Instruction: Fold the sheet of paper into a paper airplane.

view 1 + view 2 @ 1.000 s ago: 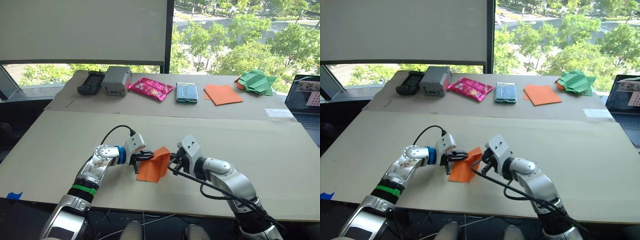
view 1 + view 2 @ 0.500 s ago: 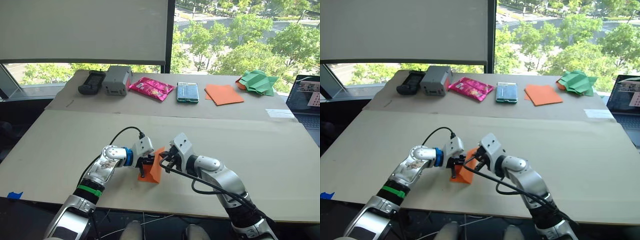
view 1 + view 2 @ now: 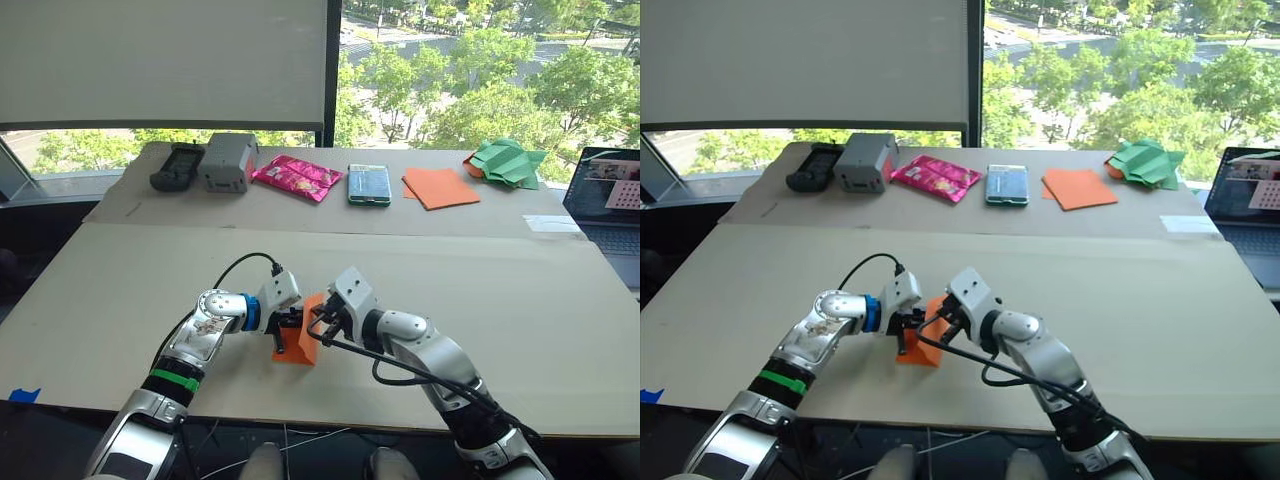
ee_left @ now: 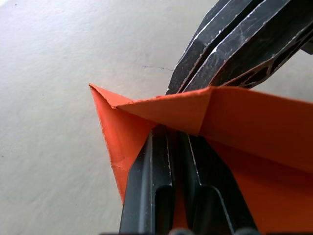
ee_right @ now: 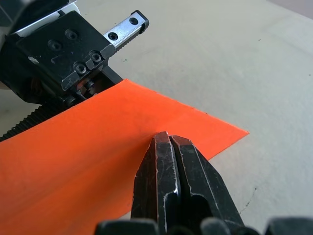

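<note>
Here, the folded sheet of paper (image 3: 304,341) was held upright near the bench's (image 3: 120,290) front edge, pinched from the left by the left gripper (image 3: 292,326) and from the right by the right gripper (image 3: 318,327), both clamped tight.

Paper (image 3: 308,338) btwn both arms, table (image 3: 520,300) front

Laptop (image 3: 606,205) cut off at edge

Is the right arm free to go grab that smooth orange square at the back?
Probably not yet: the right gripper is shut on the sheet of paper, shared with the left gripper. The orange square lies far across the table.
</note>
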`<state>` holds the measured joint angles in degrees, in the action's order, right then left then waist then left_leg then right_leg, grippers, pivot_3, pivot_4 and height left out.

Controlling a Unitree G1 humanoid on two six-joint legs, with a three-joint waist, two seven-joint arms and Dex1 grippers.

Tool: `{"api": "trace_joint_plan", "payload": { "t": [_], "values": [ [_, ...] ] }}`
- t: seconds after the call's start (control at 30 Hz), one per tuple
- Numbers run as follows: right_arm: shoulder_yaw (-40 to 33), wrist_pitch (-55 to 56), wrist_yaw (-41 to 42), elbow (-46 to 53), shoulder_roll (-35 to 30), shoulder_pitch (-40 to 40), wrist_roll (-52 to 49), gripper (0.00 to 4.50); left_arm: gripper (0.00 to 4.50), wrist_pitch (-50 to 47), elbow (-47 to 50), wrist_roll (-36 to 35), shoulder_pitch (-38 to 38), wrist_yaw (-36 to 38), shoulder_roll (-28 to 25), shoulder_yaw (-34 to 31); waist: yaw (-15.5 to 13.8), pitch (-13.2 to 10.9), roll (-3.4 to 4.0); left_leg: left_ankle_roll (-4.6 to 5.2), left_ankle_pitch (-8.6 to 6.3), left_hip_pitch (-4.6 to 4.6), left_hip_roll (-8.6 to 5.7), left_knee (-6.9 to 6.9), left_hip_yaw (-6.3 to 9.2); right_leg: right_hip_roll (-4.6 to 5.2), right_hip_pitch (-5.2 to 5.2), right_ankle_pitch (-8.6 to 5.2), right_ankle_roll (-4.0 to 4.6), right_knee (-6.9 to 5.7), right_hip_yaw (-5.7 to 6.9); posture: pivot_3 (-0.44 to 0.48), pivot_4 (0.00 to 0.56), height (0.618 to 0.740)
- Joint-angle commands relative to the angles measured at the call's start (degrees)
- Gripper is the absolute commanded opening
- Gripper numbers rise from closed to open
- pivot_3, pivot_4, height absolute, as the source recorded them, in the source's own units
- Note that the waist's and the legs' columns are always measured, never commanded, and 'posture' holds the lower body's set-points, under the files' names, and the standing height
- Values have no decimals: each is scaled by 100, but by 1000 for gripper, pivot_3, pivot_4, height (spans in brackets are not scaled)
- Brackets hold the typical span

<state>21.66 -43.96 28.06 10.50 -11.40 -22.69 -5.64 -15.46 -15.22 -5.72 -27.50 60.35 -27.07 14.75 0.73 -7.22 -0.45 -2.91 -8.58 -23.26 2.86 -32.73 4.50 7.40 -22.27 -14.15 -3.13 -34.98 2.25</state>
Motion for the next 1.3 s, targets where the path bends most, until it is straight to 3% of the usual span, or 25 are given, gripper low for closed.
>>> {"api": "trace_joint_plan", "payload": {
  "t": [0.03,0.23,0.47,0.77,1.07,1.3],
  "values": [
    [51,175,-108,-250,132,-161,112,0,352,-450,316,-46,267,-82,-384,-280,55,-1,2,0,0,0,0,1,0,0,-1,0,0,-3,-1,0,150,702],
    [91,293,-55,-469,165,-208,192,0,352,-783,812,-283,423,-214,-688,-675,24,-11,5,1,0,-2,0,3,2,-1,-6,0,1,-1,0,0,150,702],
    [156,371,15,-581,191,-215,268,0,352,-1056,1035,-685,186,-317,-656,-1057,-1,-25,-1,-1,0,-8,1,3,2,-1,-9,0,1,0,0,0,150,702],
    [175,368,31,-608,180,-212,335,0,352,-977,1136,-686,452,-153,-356,-573,11,-24,-2,1,1,-4,0,3,1,-1,-6,0,1,-2,-1,0,150,702],
    [130,1095,352,-548,6,-237,317,0,352,-400,309,-262,449,-229,-285,-215,-1,-24,-2,0,0,-4,0,2,1,-1,-5,0,1,1,-1,0,150,702],
    [163,1571,604,-1335,-167,-392,476,0,352,-255,174,-134,536,-181,-318,-99,-1,-22,-1,0,0,0,0,2,1,-1,0,0,1,1,-1,0,150,702]
  ]
}}
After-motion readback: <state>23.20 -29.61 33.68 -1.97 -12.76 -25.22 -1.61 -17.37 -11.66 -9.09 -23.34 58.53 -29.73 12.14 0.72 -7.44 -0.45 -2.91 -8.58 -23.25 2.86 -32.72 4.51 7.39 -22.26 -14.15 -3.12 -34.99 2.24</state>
